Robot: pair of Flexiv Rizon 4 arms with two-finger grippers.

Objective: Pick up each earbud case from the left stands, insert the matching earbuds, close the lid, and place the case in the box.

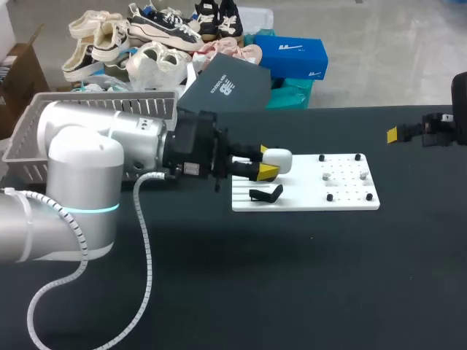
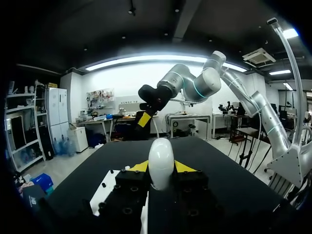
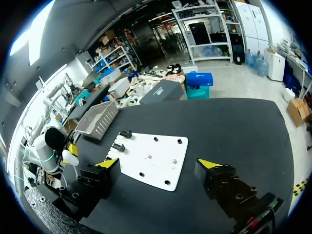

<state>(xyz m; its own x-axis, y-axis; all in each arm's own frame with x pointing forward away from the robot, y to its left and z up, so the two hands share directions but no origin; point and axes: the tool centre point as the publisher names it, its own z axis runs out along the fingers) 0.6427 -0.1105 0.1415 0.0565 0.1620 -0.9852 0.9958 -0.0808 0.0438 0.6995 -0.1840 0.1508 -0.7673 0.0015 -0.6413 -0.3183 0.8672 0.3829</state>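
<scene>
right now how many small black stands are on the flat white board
2, side by side at the flat white board's end nearest the left gripper: one small black stand, the other.

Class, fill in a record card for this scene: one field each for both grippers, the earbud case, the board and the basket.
Left gripper: shut on the white earbud case
Earbud case: held off its stand, by the board's left end
Right gripper: open, empty, right of the board
White board: flat on the black table, with a black stand at its left end
Grey basket: far left, behind the left arm
</scene>
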